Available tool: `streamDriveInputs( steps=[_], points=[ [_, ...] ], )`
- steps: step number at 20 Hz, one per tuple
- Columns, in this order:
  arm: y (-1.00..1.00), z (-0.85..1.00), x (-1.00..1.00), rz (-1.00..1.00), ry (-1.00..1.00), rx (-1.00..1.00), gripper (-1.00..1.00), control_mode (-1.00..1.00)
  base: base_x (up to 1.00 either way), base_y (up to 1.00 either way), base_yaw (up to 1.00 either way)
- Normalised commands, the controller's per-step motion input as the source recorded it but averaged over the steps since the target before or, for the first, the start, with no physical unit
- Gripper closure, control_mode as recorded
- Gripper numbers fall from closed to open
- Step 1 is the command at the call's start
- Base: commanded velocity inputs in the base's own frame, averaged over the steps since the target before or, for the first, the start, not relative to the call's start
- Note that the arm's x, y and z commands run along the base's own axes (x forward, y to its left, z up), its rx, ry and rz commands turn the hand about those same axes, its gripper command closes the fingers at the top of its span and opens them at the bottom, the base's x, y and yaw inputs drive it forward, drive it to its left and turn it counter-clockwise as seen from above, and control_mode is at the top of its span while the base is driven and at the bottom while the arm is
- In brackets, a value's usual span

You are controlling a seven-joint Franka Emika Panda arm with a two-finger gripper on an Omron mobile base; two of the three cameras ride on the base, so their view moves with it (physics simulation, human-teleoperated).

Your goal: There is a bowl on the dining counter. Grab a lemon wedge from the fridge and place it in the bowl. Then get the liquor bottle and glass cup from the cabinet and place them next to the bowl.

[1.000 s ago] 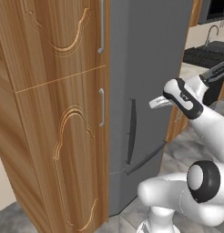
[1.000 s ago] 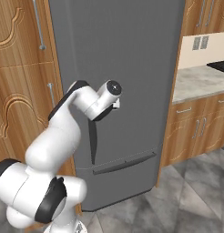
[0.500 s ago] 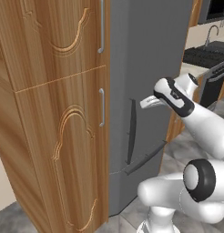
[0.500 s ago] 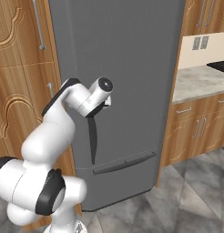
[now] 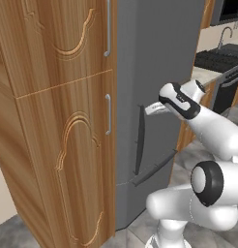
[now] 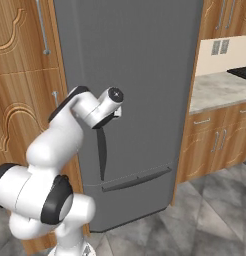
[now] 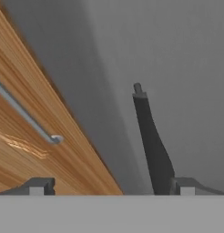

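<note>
Progress is at the very start: the fridge [image 6: 140, 100] is shut, its door flush and the drawer below closed, so the lemon wedge is presumably inside and out of sight, and nothing has been carried anywhere. The bowl, the dining counter, the liquor bottle and the glass cup are not visible from here, so their places cannot be told. Left to do, by my reckoning: open the door, take the wedge, put it in the bowl, then fetch bottle and cup from the cabinet. The gripper [image 7: 111, 185] stands with its jaws spread wide and holds nothing. In the hand view its fingertips [image 7: 38, 186] straddle the bottom of the picture, one low before the wooden cabinet [image 5: 58, 126] panel, the other right at the foot of the dark fridge handle [image 7: 150, 141]; whether that tip touches the handle I cannot tell. In the left base view the gripper [image 5: 152, 109] sits just beside the handle's upper end, near the door face, apparently lining up for a pull.
</note>
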Motion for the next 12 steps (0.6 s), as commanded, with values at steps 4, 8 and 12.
streamDriveInputs(
  steps=[4, 8, 12],
  points=[
    [0.01, -0.19, 0.16, 0.02, 0.00, 0.07, -1.00, -1.00, 0.00, 0.00, 0.00],
    [0.03, -0.11, 0.24, 0.03, 0.00, 0.07, -1.00, -1.00, 0.00, 0.00, 0.00],
    [0.07, -0.08, 0.27, 0.03, -0.01, 0.06, -1.00, -1.00, 0.00, 0.00, 0.00]
  ],
)
